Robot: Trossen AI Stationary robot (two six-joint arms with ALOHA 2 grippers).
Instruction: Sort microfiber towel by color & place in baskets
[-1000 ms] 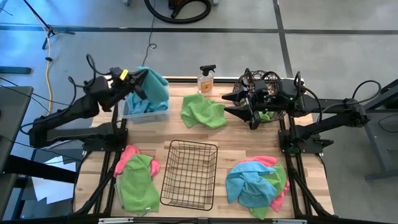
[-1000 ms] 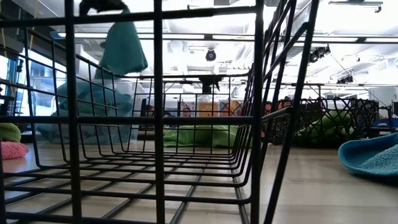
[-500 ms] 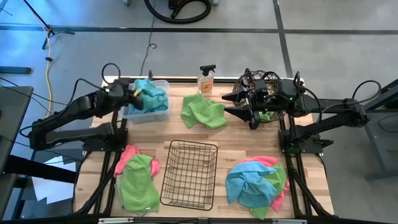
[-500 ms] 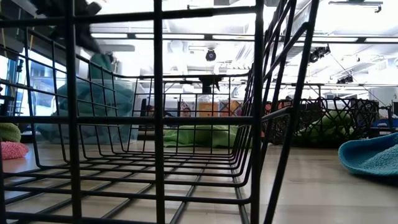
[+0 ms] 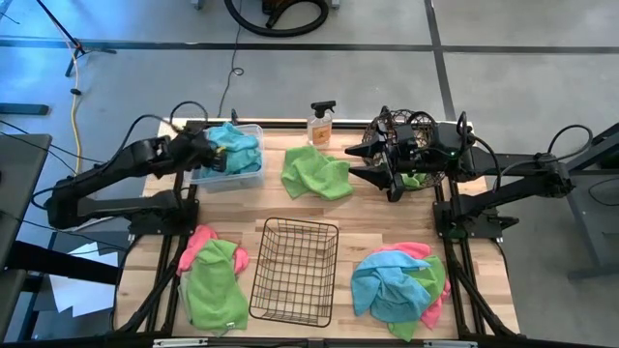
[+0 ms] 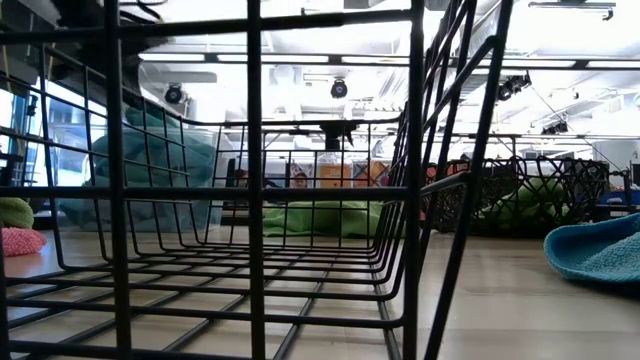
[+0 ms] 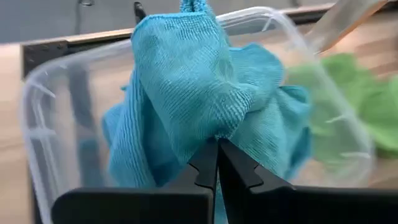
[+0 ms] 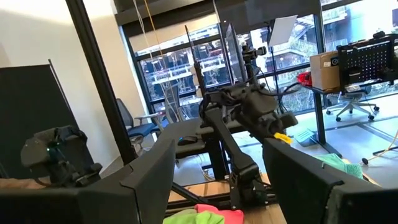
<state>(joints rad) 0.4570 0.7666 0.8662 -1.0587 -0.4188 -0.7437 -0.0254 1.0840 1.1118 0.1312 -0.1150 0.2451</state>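
My left gripper [image 5: 215, 155] is down in the clear plastic bin [image 5: 253, 180] at the far left, shut on a teal towel [image 7: 186, 81]. More teal cloth [image 5: 242, 145] fills the bin. My right gripper [image 5: 356, 162] waits open [image 8: 217, 186] beside the round wire basket [image 5: 411, 124], which holds green cloth [image 6: 530, 200]. A loose green towel [image 5: 316, 172] lies flat on the table between the bin and the round basket. The black wire-grid basket [image 5: 295, 271] stands near the middle of the near edge. My left gripper pinches a bunched fold of the teal towel [image 7: 214, 127] between its two shut fingers [image 7: 239, 171]. It comes from the table's left, slanting down into the bin. The towel slumps slack ahead of the fingers and lies on the teal cloth [image 7: 280, 130] in the bin.
A pink and green pile [image 5: 213, 280] lies near left. A teal, pink and green pile [image 5: 397, 285] lies near right. An orange spray bottle [image 5: 320, 124] stands at the far edge. Bare tabletop [image 5: 372, 217] shows in the middle.
My left gripper has come down from above the bin into it, staying shut. The teal towel, which hung high below the fingers a second ago, has sunk with it and now lies slumped on the cloth in the bin.
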